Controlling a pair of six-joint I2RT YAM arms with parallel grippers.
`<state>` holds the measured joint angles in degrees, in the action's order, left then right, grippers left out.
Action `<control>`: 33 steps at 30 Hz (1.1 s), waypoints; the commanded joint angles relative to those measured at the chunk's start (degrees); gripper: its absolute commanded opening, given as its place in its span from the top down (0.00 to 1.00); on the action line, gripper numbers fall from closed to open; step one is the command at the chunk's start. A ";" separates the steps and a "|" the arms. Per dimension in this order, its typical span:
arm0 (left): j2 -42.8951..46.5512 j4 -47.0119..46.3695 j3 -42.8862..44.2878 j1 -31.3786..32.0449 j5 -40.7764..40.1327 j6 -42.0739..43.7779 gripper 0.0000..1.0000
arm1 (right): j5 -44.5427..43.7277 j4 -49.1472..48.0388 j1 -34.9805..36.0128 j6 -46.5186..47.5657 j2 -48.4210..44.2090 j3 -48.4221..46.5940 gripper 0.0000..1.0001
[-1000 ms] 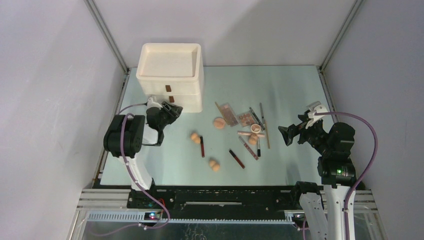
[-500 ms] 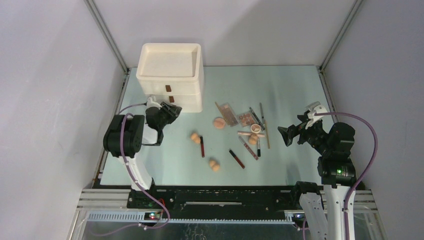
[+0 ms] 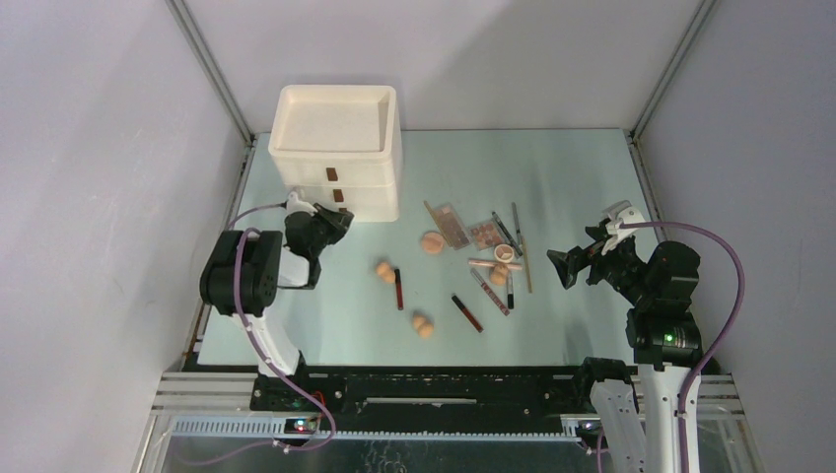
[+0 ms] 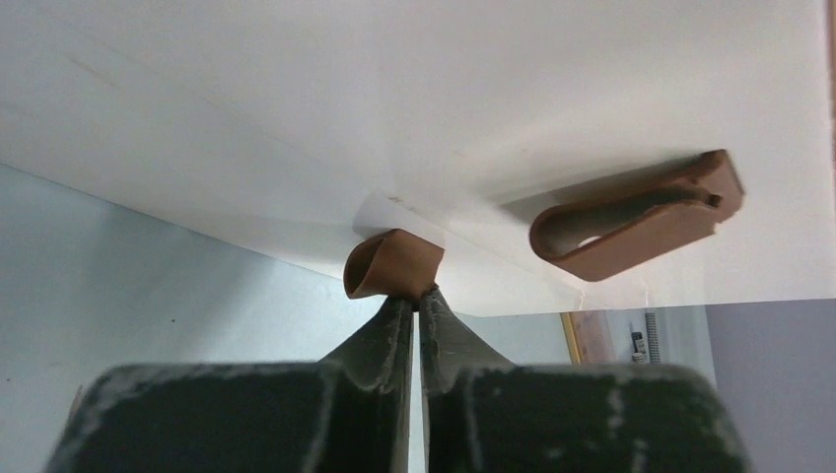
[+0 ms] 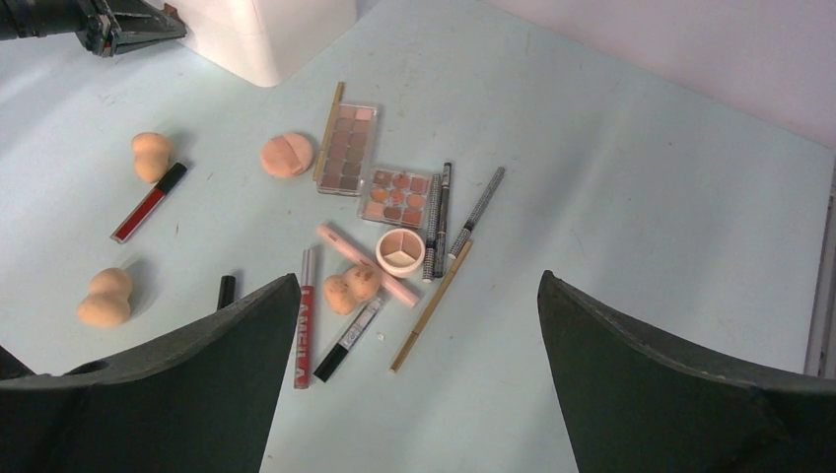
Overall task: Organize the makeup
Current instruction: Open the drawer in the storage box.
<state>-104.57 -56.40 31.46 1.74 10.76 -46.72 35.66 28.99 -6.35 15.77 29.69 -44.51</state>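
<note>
The makeup lies loose mid-table: peach sponges (image 3: 384, 270) (image 3: 423, 324), a flat puff (image 3: 432, 241), two palettes (image 3: 452, 225) (image 3: 485, 235), a round compact (image 3: 504, 253), dark-red tubes (image 3: 398, 288) (image 3: 467, 311) and thin pencils (image 3: 524, 261). The right wrist view shows the palettes (image 5: 346, 148), the compact (image 5: 400, 252) and a sponge (image 5: 350, 289). My left gripper (image 3: 340, 219) (image 4: 418, 301) is shut on the lowest brown drawer handle (image 4: 394, 264) of the cream drawer box (image 3: 335, 148). My right gripper (image 3: 562, 268) (image 5: 416, 279) is open and empty, above the table to the right of the pile.
A second brown handle (image 4: 631, 229) sits on the drawer above the held one. The box's top tray (image 3: 333, 118) faces up at the back left. Grey walls and metal frame posts enclose the table.
My left gripper has closed from half open on the handle. The right arm has barely moved.
</note>
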 commanded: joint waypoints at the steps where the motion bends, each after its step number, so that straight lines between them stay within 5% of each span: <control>1: 4.29 -5.95 -1.80 -0.86 -1.28 1.69 0.97 | 0.72 -0.13 -0.24 0.62 -0.32 0.04 0.00; 12: 10.33 0.95 -5.20 -0.86 5.62 5.19 1.00 | 0.64 -0.09 -0.41 0.70 -0.26 0.04 0.00; 25: 19.80 23.09 -7.47 -0.95 21.61 17.03 1.00 | 1.33 0.01 -1.46 0.70 -1.05 0.04 0.00; 33: 28.43 38.83 -6.23 -0.95 24.88 24.49 1.00 | 1.65 -0.06 -2.00 0.84 -1.46 0.04 0.00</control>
<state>-81.71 -26.02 24.05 0.78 31.92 -28.45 36.56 29.04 -7.97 16.16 28.84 -44.49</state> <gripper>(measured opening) 0.008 0.998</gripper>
